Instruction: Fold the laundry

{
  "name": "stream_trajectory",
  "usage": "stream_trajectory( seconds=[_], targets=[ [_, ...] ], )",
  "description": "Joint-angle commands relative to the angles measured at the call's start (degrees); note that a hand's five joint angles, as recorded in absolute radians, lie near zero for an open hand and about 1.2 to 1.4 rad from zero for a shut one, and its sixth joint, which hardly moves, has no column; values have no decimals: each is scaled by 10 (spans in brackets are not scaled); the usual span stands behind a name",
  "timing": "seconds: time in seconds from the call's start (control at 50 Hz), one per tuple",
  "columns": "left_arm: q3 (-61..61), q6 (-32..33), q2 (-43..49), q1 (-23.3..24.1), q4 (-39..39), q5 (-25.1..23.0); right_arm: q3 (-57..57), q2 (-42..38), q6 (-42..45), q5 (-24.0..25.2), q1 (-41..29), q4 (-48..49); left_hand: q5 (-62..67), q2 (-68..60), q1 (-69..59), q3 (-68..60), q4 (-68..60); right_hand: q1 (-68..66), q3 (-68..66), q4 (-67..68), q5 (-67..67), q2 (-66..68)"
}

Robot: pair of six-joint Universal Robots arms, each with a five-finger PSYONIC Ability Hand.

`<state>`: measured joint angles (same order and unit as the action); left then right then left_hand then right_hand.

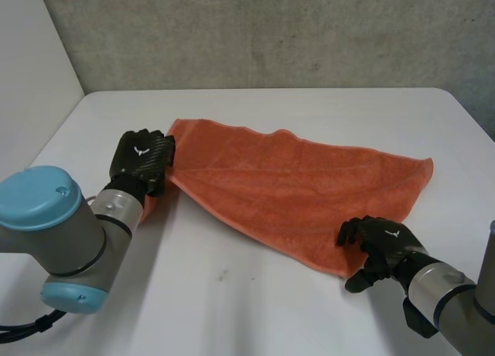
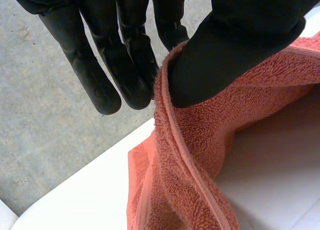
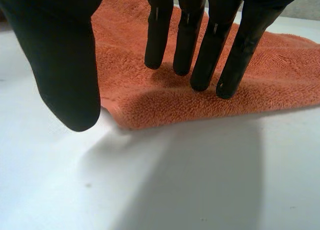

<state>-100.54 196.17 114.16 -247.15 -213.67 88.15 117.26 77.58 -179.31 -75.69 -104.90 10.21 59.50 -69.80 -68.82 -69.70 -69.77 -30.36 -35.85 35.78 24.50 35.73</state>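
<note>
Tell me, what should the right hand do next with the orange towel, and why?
Probably close the right hand on the near corner of the towel. Its fingers are straight above that corner, gripping nothing, while the left hand pinches another corner, so both could then lift and fold.

White table [image 1: 325,112], matte top, rounded far corners, a few small dark specks toward the near side. Behind it, a rough, mottled grey concrete wall [image 1: 271,31]. Plain white panel [image 1: 31,54] along the left. Light even; soft shadows on the tabletop.
</note>
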Motion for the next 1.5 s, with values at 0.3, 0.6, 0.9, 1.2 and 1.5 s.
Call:
stream_trajectory(
  seconds=[0.3, 0.6, 0.9, 1.2, 1.5],
  targets=[
    [-2, 0, 2, 0, 0, 0, -35, -68, 1, -34, -25, 67, 105, -102, -112, -103, -102, -270, -215, 216, 228, 216],
    [-5, 0, 3, 0, 0, 0, -40, -89, 39, -43, -24, 89, 105, -102, -112, -103, -102, -496, -441, 442, 454, 442],
    [-8, 0, 5, 0, 0, 2, -34, 15, 74, -60, -18, 83, 105, -102, -112, -103, -102, -496, -441, 442, 455, 443],
    [-9, 1, 5, 1, 1, 2, -26, -17, 14, -10, -37, 15, 105, -102, -112, -103, -102, -130, -75, 76, 89, 77],
    [-8, 0, 5, 0, 1, 1, -19, -58, 19, -16, -46, 65, 105, -102, -112, -103, -102, -145, -90, 91, 104, 92]
  ],
)
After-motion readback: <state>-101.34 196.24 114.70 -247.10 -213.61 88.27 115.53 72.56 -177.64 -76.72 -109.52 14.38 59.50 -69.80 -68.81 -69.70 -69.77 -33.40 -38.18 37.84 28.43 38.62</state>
